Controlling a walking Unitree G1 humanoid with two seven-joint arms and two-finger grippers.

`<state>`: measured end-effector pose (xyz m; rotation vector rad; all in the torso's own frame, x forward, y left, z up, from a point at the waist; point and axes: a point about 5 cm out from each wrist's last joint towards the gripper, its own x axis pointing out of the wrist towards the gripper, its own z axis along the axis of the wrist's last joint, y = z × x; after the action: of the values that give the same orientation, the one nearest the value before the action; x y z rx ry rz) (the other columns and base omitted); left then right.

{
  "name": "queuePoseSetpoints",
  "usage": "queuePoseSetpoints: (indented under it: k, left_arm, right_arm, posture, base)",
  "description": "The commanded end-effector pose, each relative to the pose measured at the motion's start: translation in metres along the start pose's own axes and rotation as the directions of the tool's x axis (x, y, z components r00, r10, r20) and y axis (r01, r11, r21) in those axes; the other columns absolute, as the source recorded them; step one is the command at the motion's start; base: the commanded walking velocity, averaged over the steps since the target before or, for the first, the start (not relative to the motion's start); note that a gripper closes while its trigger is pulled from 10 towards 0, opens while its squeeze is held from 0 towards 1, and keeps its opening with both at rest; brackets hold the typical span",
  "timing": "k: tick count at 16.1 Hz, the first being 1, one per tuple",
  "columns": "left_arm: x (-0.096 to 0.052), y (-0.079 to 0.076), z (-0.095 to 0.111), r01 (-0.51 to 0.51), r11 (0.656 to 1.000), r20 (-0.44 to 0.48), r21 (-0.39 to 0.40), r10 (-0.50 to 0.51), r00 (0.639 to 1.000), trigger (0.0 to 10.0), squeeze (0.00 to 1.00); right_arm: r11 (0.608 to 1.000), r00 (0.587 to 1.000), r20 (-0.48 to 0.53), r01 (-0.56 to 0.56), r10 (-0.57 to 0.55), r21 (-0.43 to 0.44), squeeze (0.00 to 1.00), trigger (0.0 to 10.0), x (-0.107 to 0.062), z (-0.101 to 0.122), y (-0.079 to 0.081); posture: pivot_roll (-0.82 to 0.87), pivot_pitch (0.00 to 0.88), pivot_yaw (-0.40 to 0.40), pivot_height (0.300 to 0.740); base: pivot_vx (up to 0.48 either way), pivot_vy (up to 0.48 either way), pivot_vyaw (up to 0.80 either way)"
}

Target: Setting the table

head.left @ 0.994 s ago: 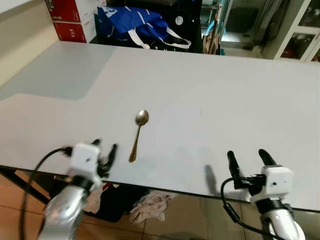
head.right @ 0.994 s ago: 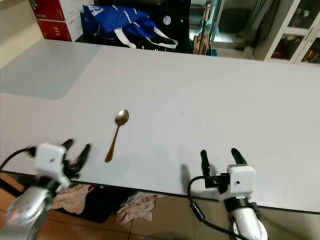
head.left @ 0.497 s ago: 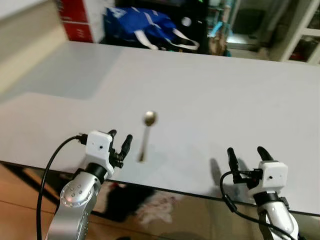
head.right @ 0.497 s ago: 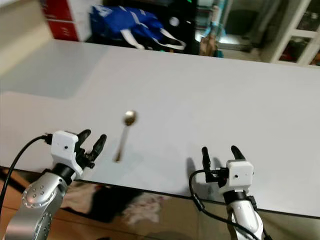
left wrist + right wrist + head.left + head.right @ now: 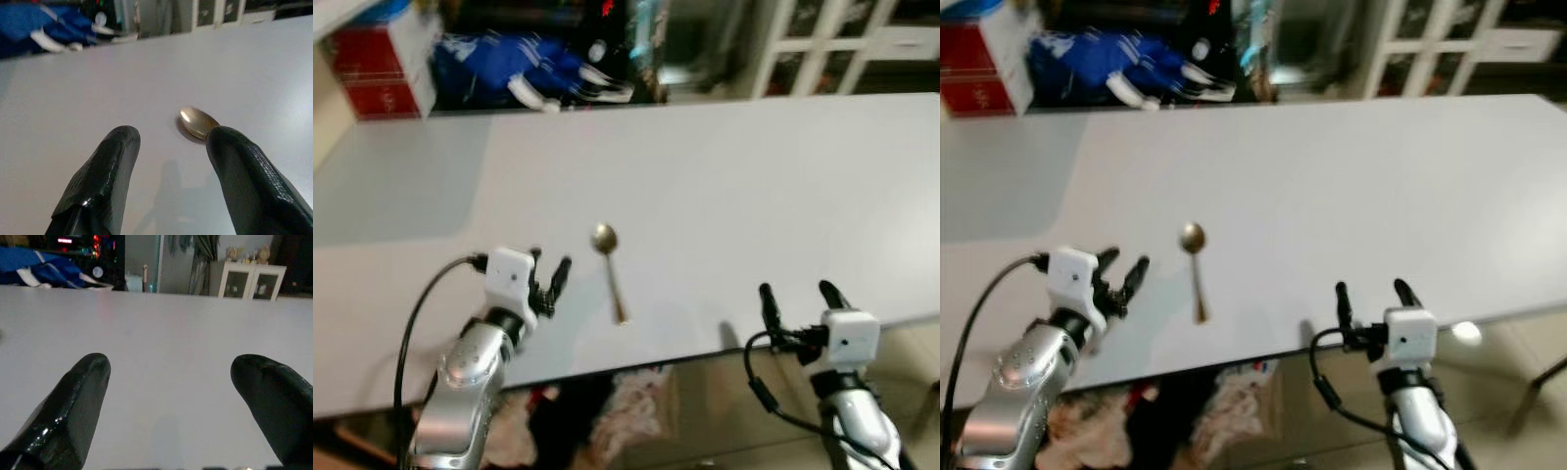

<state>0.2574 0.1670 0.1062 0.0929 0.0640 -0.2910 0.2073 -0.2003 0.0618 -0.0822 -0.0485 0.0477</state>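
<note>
on the table (image 5: 724,186), toward its near edge: spoon (image 5: 609,268), bowl at twelve o'clock, handle at six. at the spoon's nine o'clock, just beside it, left gripper (image 5: 547,275). at its four o'clock, well apart, over the table edge, right gripper (image 5: 798,301). beyond the far edge, at eleven o'clock, bag (image 5: 509,69) and boxes (image 5: 382,69).

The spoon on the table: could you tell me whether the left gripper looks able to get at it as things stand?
Probably yes. The left gripper hovers open just beside the spoon, with bare table between them.
</note>
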Motion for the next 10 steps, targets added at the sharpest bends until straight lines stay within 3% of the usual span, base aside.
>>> queuePoseSetpoints:
  k: [1,5,9,10]
  left_arm:
    - [-0.004,0.005,0.002,-0.017,1.000,-0.011,0.001,0.017,1.000,10.0,0.00]
    - [-0.010,-0.011,0.013,-0.008,1.000,0.007,0.001,0.008,1.000,10.0,0.00]
    - [-0.010,-0.014,0.015,-0.007,1.000,0.004,0.003,0.007,1.000,10.0,0.00]
    - [-0.011,-0.015,0.017,-0.009,1.000,0.001,0.003,0.009,1.000,10.0,0.00]
  right_arm:
    - [1.000,1.000,0.011,-0.013,0.013,0.003,0.00,10.0,0.005,0.004,0.005]
    - [0.999,0.999,0.015,-0.034,0.034,0.005,0.00,10.0,0.007,0.007,0.012]
    - [0.999,0.999,0.017,-0.049,0.049,0.006,0.01,10.0,0.010,0.013,0.017]
    - [0.999,0.999,0.014,-0.048,0.048,0.005,0.00,10.0,0.011,0.014,0.017]
  posture:
    - [-0.11,0.000,0.005,0.740]
    - [-0.09,0.000,-0.003,0.740]
    - [-0.09,0.000,-0.010,0.740]
    - [-0.08,0.000,-0.012,0.740]
  base:
    - [0.000,0.476,0.00]
    - [0.000,0.472,0.00]
    - [0.000,0.459,0.72]
    - [0.000,0.458,0.00]
